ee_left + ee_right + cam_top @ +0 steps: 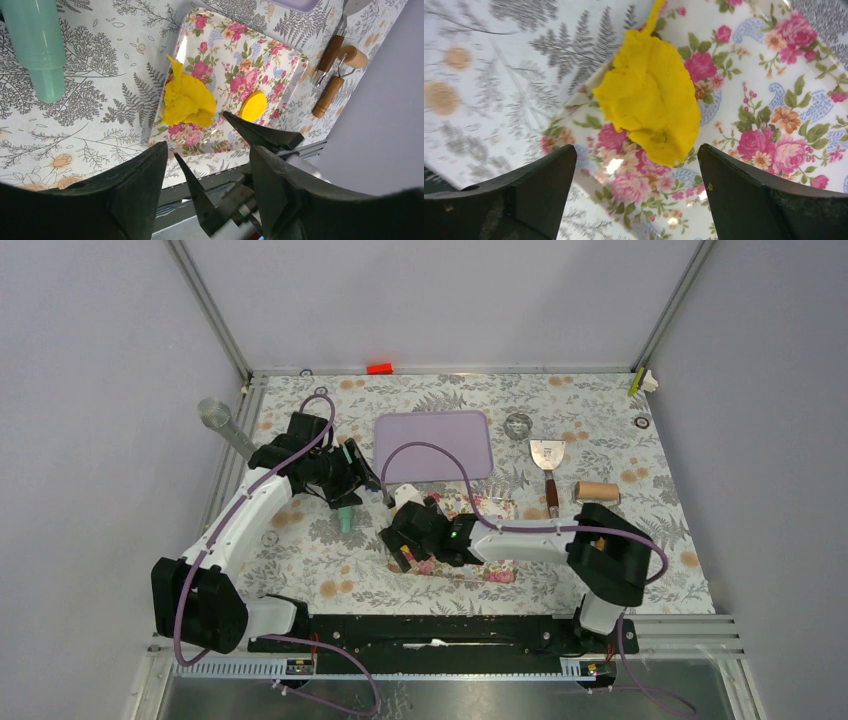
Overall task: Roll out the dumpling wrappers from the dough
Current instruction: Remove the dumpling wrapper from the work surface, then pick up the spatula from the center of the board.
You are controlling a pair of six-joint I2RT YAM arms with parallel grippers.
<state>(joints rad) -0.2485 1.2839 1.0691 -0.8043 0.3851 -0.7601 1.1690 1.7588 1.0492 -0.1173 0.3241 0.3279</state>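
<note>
dough (649, 95): likely soft, light, crumpled lump (tears easily) on floral tray (784, 60) | take by thick middle | right fingers (536, 190) apart over it | left fingers (132, 192) apart, empty

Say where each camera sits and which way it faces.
Top external: above, behind, looking down on the table; left arm, right arm show.
Left wrist: across the floral tray at dough and one round yellow disc; own fingers below.
Right wrist: down on the dough; own fingers at lower corners.
Shared: both wrist views show the dough.
</note>
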